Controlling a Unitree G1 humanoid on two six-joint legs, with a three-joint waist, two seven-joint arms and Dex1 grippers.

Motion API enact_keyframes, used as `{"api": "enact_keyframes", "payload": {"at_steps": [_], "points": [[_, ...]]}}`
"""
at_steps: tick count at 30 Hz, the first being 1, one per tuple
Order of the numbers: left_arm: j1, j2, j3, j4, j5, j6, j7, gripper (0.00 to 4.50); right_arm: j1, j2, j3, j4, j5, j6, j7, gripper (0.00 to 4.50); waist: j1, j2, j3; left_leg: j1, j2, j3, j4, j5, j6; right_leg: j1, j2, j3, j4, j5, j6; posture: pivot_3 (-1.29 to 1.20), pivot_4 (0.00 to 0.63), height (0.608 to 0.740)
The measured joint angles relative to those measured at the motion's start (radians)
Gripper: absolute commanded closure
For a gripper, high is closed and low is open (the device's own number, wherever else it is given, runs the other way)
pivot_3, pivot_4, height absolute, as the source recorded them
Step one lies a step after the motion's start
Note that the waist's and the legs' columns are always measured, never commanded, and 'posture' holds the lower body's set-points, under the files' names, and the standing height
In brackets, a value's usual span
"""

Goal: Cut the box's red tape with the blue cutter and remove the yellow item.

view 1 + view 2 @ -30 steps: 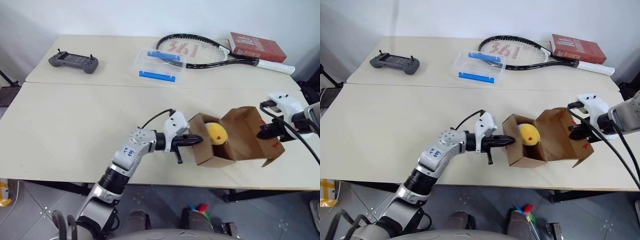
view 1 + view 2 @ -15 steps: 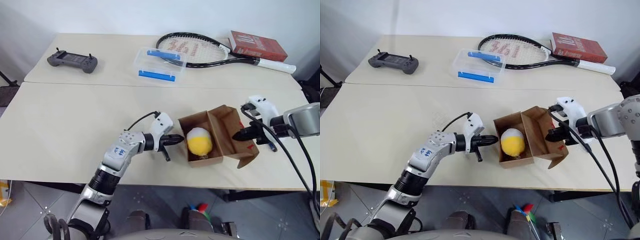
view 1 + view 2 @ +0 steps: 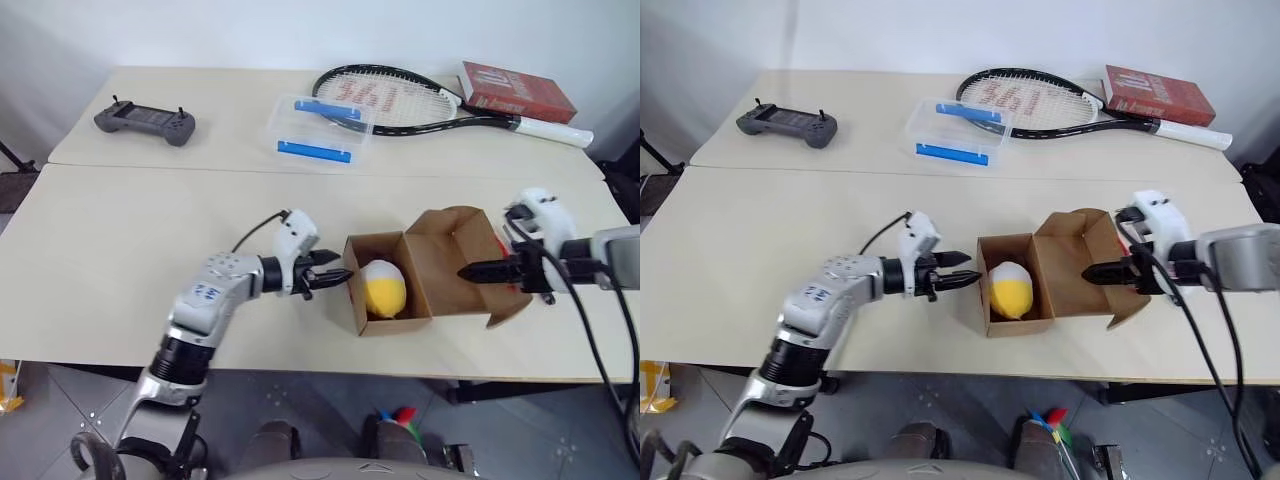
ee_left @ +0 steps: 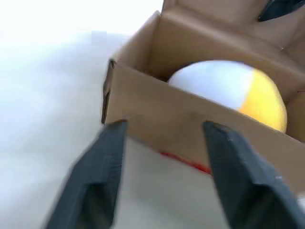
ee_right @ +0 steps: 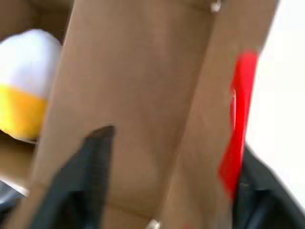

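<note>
Box open on the near table, yellow item lying inside, both claws released

The box [image 3: 400, 285] sits near the table's [image 3: 120, 240] front edge with its lid flap folded back toward the right gripper [image 3: 1092, 272], and the yellow item [image 3: 1008, 290], white on top and yellow below, rests in the open compartment. It looks soft, light and round, likely to squash or roll, so a gentle pinch across its middle from above seems the safest hold; the thin cardboard will probably slide unless braced. The left gripper [image 3: 338, 272] reaches in roughly level, just beside the box's left wall, fingers [image 4: 102, 167] spread and holding nothing. The right gripper points at the flap, its jaws parted either side of the cardboard, the red tape [image 5: 238, 129] along the flap's edge
</note>
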Motion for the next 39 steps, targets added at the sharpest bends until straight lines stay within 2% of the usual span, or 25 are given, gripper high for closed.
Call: {"api": "enact_keyframes", "payload": {"at_steps": [1, 3, 7, 10, 12, 15, 20, 22, 24, 27, 30, 32, 34, 37, 39], "points": [[0.024, 0.063, 0.044, -0.016, -0.043, 0.005, -0.055, 0.65, 0.060, -0.002, -0.065, -0.015, -0.033, -0.089, 0.084, 0.06, -0.002, 0.000, 0.000, 0.000, 0.000, 0.001, -0.001, 0.000, 0.000, 0.000, 0.000, 0.000, 0.000, 0.000, 0.000, 0.00, 0.150, 0.740], [0.078, 0.190, 0.107, -0.039, -0.104, 0.000, -0.171, 0.04, 0.148, -0.001, -0.168, -0.024, -0.094, -0.252, 0.231, 0.00, -0.015, 0.000, 0.000, 0.002, 0.000, 0.003, -0.002, 0.000, 0.000, 0.000, 0.000, 0.001, 0.000, 0.000, 0.000, 0.00, 0.150, 0.740], [0.168, 0.368, 0.236, 0.030, -0.145, -0.084, -0.330, 0.04, 0.284, 0.086, -0.309, -0.008, -0.242, -0.676, 0.540, 0.00, -0.024, 0.000, 0.000, 0.009, 0.001, 0.006, -0.005, 0.001, -0.001, 0.005, 0.001, 0.003, -0.001, 0.000, 0.000, 0.00, 0.150, 0.740], [0.254, 0.452, 0.335, 0.147, -0.139, -0.208, -0.403, 0.04, 0.357, 0.087, -0.290, -0.001, -0.273, -0.818, 0.787, 0.00, -0.027, 0.000, 0.001, 0.017, 0.001, 0.010, -0.010, 0.001, -0.001, 0.008, 0.001, 0.007, -0.001, 0.000, 0.000, 0.00, 0.150, 0.740], [0.353, 0.499, 0.393, 0.222, -0.116, -0.300, -0.451, 0.04, 0.390, 0.089, -0.272, -0.010, -0.284, -0.884, 0.902, 0.00, -0.030, 0.000, 0.001, 0.018, 0.002, 0.012, -0.012, 0.001, -0.001, 0.007, 0.001, 0.007, -0.001, 0.000, 0.000, 0.00, 0.150, 0.740], [0.539, 0.551, 0.537, 0.423, -0.078, -0.413, -0.486, 0.04, 0.423, 0.135, -0.290, -0.006, -0.310, -0.994, 0.962, 0.00, -0.050, -0.001, 0.002, 0.018, 0.004, 0.015, -0.013, -0.001, -0.003, 0.004, 0.002, 0.005, 0.000, -0.001, -0.001, 0.00, 0.150, 0.740], [0.608, 0.586, 0.653, 0.503, -0.074, -0.487, -0.500, 0.04, 0.449, 0.143, -0.323, 0.011, -0.359, -1.103, 0.993, 0.00, -0.036, -0.002, 0.003, 0.018, 0.004, 0.015, -0.011, -0.001, -0.002, 0.004, 0.000, 0.006, 0.000, -0.001, -0.002, 0.00, 0.150, 0.740], [0.614, 0.594, 0.663, 0.498, -0.077, -0.482, -0.507, 0.04, 0.461, 0.160, -0.354, 0.029, -0.369, -1.145, 0.988, 0.00, -0.031, -0.002, 0.003, 0.019, 0.004, 0.015, -0.012, -0.002, -0.003, 0.004, 0.000, 0.006, 0.001, -0.001, -0.002, 0.00, 0.150, 0.740], [0.536, 0.594, 0.606, 0.419, -0.100, -0.421, -0.500, 0.04, 0.502, 0.208, -0.405, 0.030, -0.362, -1.174, 0.987, 0.00, -0.015, -0.003, 0.003, 0.018, 0.004, 0.013, -0.011, -0.002, -0.003, 0.005, 0.001, 0.005, 0.002, -0.001, -0.002, 0.00, 0.150, 0.740], [0.310, 0.596, 0.446, 0.259, -0.148, -0.303, -0.487, 0.04, 0.568, 0.218, -0.438, 0.013, -0.320, -1.130, 0.987, 0.00, 0.007, -0.002, 0.003, 0.018, 0.003, 0.013, -0.009, -0.001, -0.002, 0.005, 0.000, 0.007, 0.004, -0.001, -0.002, 0.00, 0.150, 0.740], [0.012, 0.580, 0.212, 0.141, -0.170, -0.153, -0.510, 0.04, 0.616, 0.185, -0.502, 0.016, -0.300, -1.091, 1.001, 0.00, 0.002, -0.002, 0.003, 0.018, 0.002, 0.016, -0.008, -0.001, -0.001, 0.005, 0.000, 0.008, 0.003, 0.000, -0.002, 0.00, 0.150, 0.740], [-0.246, 0.459, 0.021, 0.149, -0.109, -0.100, -0.510, 0.04, 0.646, 0.185, -0.549, 0.032, -0.306, -1.094, 1.002, 0.00, 0.011, -0.003, 0.002, 0.019, 0.001, 0.016, -0.008, -0.001, -0.001, 0.007, 0.001, 0.008, 0.004, 0.000, -0.001, 0.00, 0.150, 0.740], [-0.419, 0.338, -0.137, 0.173, -0.052, -0.079, -0.507, 0.04, 0.663, 0.188, -0.570, 0.021, -0.309, -1.102, 1.000, 0.00, 0.006, -0.003, 0.002, 0.019, 0.000, 0.018, -0.008, 0.000, 0.000, 0.006, 0.001, 0.008, 0.002, 0.000, 0.000, 0.00, 0.150, 0.740], [-0.584, 0.154, -0.276, 0.254, 0.005, -0.025, -0.477, 0.04, 0.708, 0.206, -0.604, -0.001, -0.307, -1.094, 0.991, 0.00, -0.009, -0.004, 0.002, 0.019, 0.001, 0.020, -0.011, -0.001, 0.000, 0.005, 0.001, 0.009, 0.000, 0.000, 0.000, 0.00, 0.150, 0.740], [-0.636, 0.065, -0.347, 0.285, 0.018, 0.006, -0.477, 0.04, 0.735, 0.208, -0.618, -0.038, -0.294, -1.085, 0.986, 0.00, -0.024, -0.004, 0.002, 0.019, 0.001, 0.021, -0.013, -0.001, 0.000, 0.003, 0.001, 0.010, 0.000, 0.000, 0.000, 0.00, 0.150, 0.740]]}}
